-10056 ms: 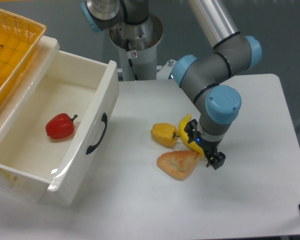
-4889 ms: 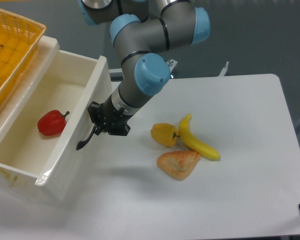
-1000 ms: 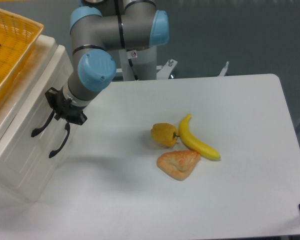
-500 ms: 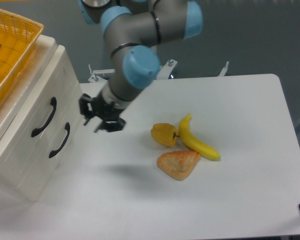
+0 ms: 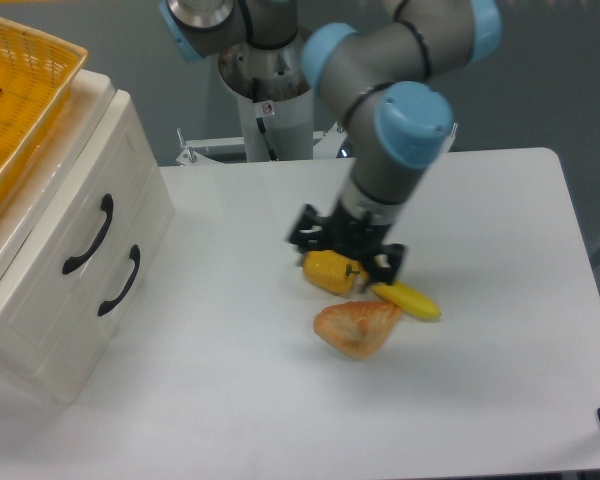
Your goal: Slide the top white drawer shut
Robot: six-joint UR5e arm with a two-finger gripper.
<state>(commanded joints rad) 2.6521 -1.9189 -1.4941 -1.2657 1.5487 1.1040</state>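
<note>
1. Gripper (image 5: pixel 346 249) hangs over the middle of the tabletop (image 5: pixel 480 380), its two black fingers spread apart with nothing between them, directly above the yellow bell pepper (image 5: pixel 330 272) and the near end of the banana (image 5: pixel 408 299); it touches neither.
2. White and matte, the tabletop fills most of the view, with a rounded far right corner; behind its far edge lies a dark grey-blue background.
3. At the far edge stands the grey arm base (image 5: pixel 270 90), from which the grey and light-blue arm reaches down toward the centre.
4. A glossy white cabinet (image 5: pixel 40 330) occupies the left edge of the tabletop, seen at an angle.
5. On top of it, at the far left corner, sits a yellow wicker basket (image 5: pixel 20 110), cut off by the frame.
6. Closed and flush with the cabinet front is the top white drawer (image 5: pixel 75 215), its curved black handle (image 5: pixel 88 236) showing.
7. Just below it the lower drawer (image 5: pixel 115 300) is shut too, with its own black handle (image 5: pixel 119 281).
8. Near the centre, an orange-brown triangular pastry (image 5: pixel 355 327) lies just toward the front edge from the pepper and banana.
</note>
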